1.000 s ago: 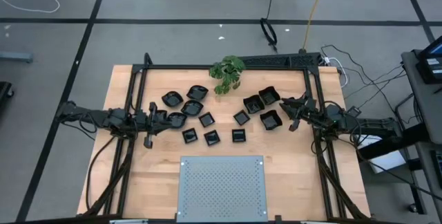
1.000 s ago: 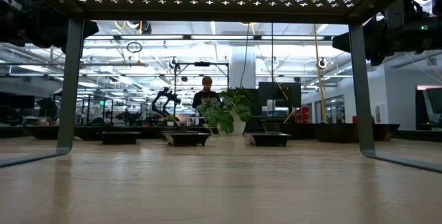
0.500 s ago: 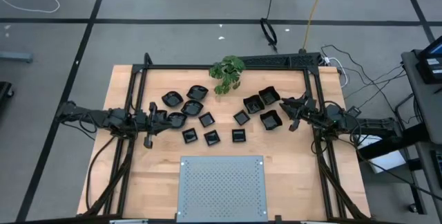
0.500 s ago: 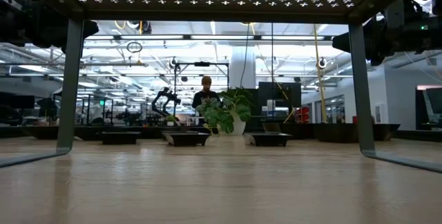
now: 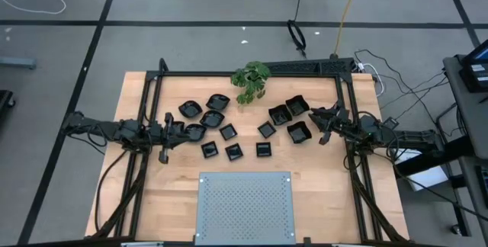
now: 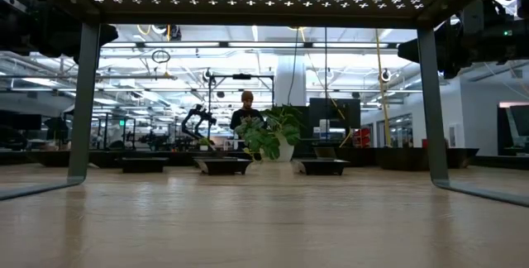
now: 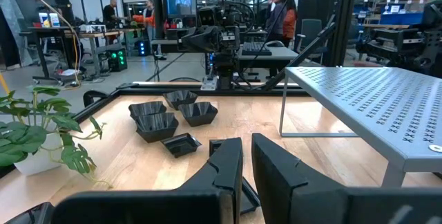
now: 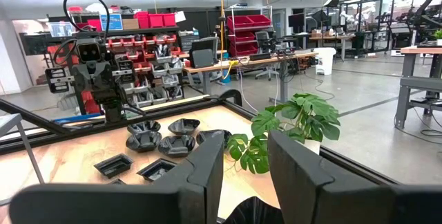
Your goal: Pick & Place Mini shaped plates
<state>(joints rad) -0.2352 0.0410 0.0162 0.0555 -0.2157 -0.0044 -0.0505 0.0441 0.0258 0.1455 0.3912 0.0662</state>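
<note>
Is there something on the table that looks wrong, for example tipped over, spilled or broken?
Nothing stands out. The mini shaped plates lie scattered loosely, at mixed angles, across the table but none looks broken or overturned. The plant stands upright near the far edge, and nothing is spilled.

**Occluded and Cropped Items**

The left gripper (image 7: 246, 172) fingers are cut off by the picture's lower edge. The perforated panel (image 7: 387, 113) runs past the right edge. In the low view, the mini shaped plates (image 6: 221, 165) show only as edge-on dark strips; shapes indeterminate.
</note>
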